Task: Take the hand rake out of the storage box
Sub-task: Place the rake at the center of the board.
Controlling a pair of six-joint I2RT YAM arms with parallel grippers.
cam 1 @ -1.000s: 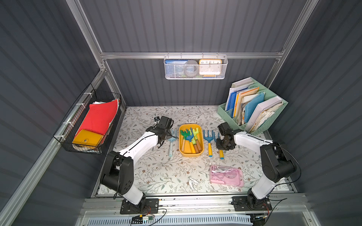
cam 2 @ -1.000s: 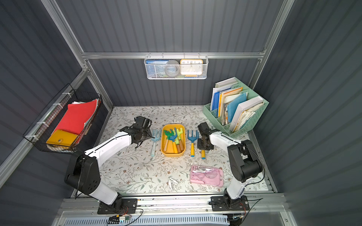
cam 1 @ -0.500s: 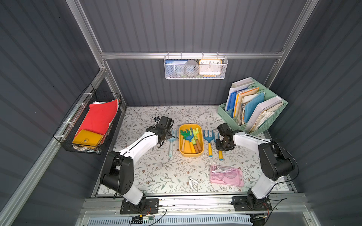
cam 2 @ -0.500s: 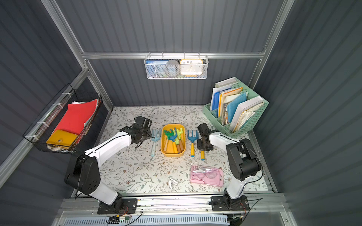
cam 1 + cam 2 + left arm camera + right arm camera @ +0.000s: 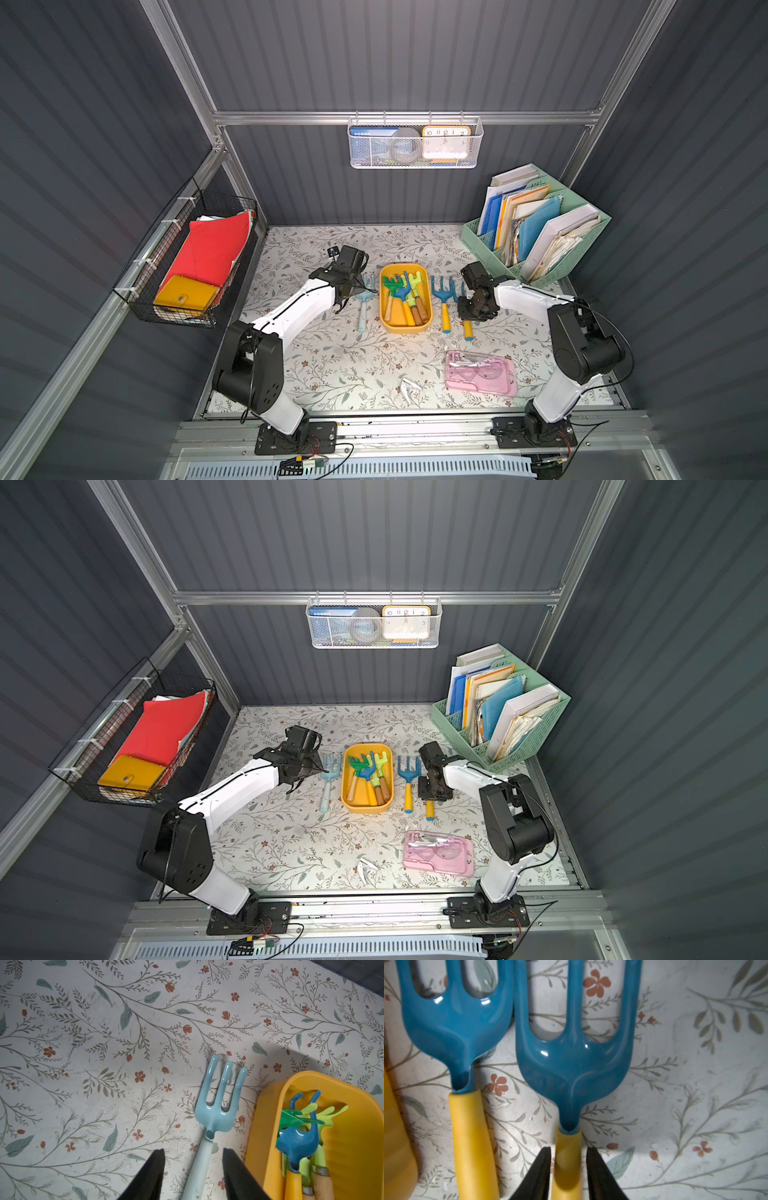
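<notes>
the right gripper (image 5: 568,1149) is open only a little. its two black fingers (image 5: 537,1178) stand on each side of the yellow handle of the rake (image 5: 572,1059). a thin gap shows on both sides, so it grips nothing. the rake lies flat on the table (image 5: 695,1095), outside the box (image 5: 405,330), on the robot's right of it, with the prongs toward the back wall. between it and the box lies a second blue rake (image 5: 454,1020) of the same kind, and the two heads are touching or nearly so. in both top views the right gripper covers the upper part of the handle, and only the handle's end comes out toward the robot's base.

the left gripper (image 5: 192,1150) is open wider. its fingers stand apart from the handle of a pale rake (image 5: 216,1113), which lies on the table just beside the box on the other side. it holds nothing.

in the box more tools lie in a heap: a green rake head (image 5: 390,284), a blue one and lime ones, with yellow and wooden handles.

compared with a second ago, the right jaws are wider apart; they were closed then. in the top views both arms, the box and the three rakes on the table are in nearly the same places as before.
</notes>
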